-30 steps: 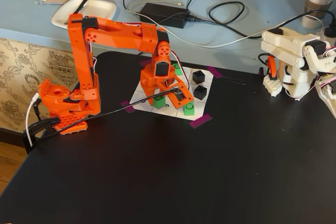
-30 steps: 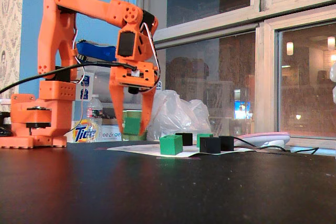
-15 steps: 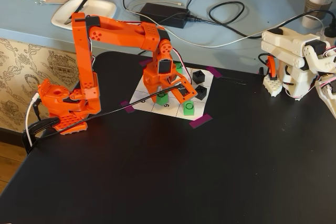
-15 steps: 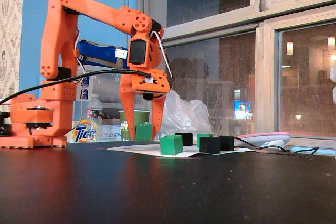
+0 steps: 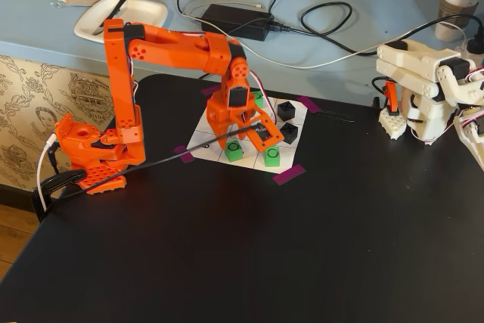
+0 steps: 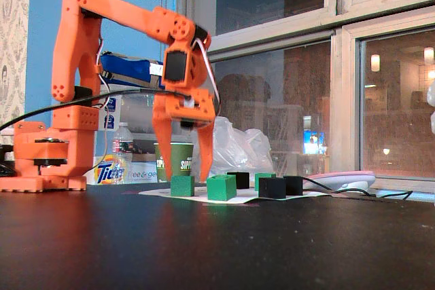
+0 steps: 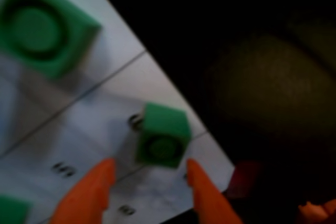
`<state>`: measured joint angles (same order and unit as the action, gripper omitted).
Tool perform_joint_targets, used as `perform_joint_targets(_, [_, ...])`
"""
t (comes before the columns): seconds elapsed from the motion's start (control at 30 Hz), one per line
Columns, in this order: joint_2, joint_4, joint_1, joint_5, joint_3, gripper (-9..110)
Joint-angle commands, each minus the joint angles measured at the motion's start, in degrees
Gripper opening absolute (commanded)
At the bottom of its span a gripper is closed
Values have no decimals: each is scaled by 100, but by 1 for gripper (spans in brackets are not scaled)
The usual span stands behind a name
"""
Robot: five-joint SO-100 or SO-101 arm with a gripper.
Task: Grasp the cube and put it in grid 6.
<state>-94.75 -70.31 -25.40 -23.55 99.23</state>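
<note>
In a fixed view from above, the orange two-finger jaws hang over the white paper grid sheet on the black desk. In the wrist view, the small bright green plastic cube sits on the sheet's edge cell, just ahead of and between the wide, empty jaws.

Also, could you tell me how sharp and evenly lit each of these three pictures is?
The wrist view is soft and blurred: the green cube between the orange fingertips lacks crisp edges, and the right half is nearly black. The high fixed view is evenly lit and fairly sharp, with a soft sheen on the black table. The low fixed view is dim, with reflections in the windows.
</note>
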Motion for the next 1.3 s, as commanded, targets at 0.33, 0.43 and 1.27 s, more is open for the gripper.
perform_joint_targets(0.33, [-3094,-229,1424,457,633,0])
perform_joint_targets(0.43, [-3797,422,2531,281,1371,0])
perform_joint_targets(1.27, [-8851,2408,3586,791,7655,0])
